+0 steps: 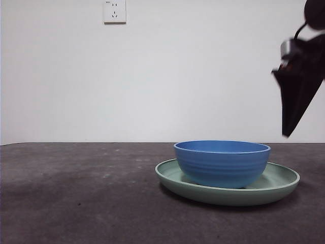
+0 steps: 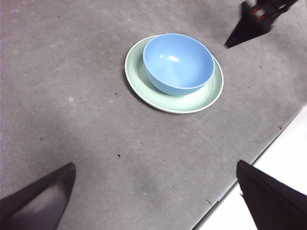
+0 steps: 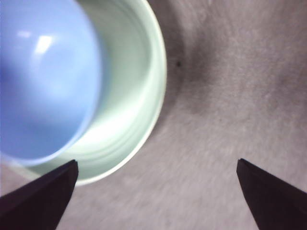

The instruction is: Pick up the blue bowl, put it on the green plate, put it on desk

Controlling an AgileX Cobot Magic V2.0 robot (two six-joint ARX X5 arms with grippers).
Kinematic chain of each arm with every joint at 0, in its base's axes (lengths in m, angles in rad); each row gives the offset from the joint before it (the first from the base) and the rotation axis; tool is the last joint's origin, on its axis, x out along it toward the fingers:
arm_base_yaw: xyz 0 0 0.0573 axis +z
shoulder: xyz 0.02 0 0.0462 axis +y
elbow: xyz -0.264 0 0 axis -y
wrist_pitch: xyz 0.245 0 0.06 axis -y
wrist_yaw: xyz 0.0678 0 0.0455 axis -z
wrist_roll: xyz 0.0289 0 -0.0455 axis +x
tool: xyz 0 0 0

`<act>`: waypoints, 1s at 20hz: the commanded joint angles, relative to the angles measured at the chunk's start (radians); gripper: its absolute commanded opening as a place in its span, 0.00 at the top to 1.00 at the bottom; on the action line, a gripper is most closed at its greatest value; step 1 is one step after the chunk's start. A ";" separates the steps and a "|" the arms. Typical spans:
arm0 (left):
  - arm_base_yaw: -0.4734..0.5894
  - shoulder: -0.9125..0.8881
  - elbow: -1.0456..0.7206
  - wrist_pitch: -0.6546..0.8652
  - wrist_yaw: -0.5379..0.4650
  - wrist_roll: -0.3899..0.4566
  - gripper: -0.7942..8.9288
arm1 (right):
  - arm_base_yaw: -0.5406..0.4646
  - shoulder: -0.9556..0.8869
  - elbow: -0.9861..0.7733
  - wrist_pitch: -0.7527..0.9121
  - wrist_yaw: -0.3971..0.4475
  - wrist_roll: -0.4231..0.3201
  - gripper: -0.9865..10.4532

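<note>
Bowl sits in plate on table. Right gripper above plate's edge, jaws wide, empty. Left gripper well back, jaws wide. Risk: bowl lift could drag plate. Only left wrist view shows bowl off-centre on plate.

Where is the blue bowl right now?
The blue bowl sits in the green plate on the desk, right of middle in the front view, left of the open right hand.
</note>
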 commanded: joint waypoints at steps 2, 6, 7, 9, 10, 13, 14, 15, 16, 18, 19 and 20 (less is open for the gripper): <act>-0.005 0.004 0.009 0.005 0.005 0.007 0.20 | 0.005 0.093 0.014 0.066 0.004 -0.014 0.43; -0.005 0.004 0.009 -0.002 0.005 0.007 0.20 | 0.005 0.165 0.014 0.139 0.004 -0.014 0.45; -0.005 0.004 0.009 -0.002 0.005 0.007 0.20 | 0.005 0.178 0.014 0.151 0.003 -0.014 0.47; -0.005 0.004 0.009 -0.002 0.005 0.007 0.20 | 0.005 0.201 0.014 0.172 0.005 -0.014 0.53; -0.005 0.004 0.009 -0.002 0.005 0.007 0.20 | 0.005 0.207 0.014 0.183 0.003 -0.014 0.55; -0.005 0.004 0.009 -0.002 0.005 0.007 0.20 | 0.005 0.212 0.014 0.210 0.003 -0.014 0.64; -0.005 0.004 0.009 -0.002 0.005 0.007 0.20 | 0.005 0.212 0.014 0.213 0.002 -0.014 0.67; -0.005 0.004 0.009 -0.002 0.005 0.007 0.20 | 0.005 0.212 0.014 0.213 0.002 -0.014 0.69; -0.005 0.004 0.009 -0.002 0.005 0.007 0.20 | 0.005 0.216 0.014 0.215 -0.005 -0.014 0.69; -0.005 0.004 0.009 -0.002 0.005 0.007 0.20 | 0.004 0.229 0.014 0.216 -0.040 -0.014 0.69; -0.005 0.004 0.009 -0.002 0.005 0.007 0.20 | 0.005 0.238 0.014 0.219 -0.048 -0.013 0.69; -0.005 0.004 0.009 -0.002 0.005 0.007 0.20 | 0.007 0.254 0.014 0.220 -0.066 -0.013 0.69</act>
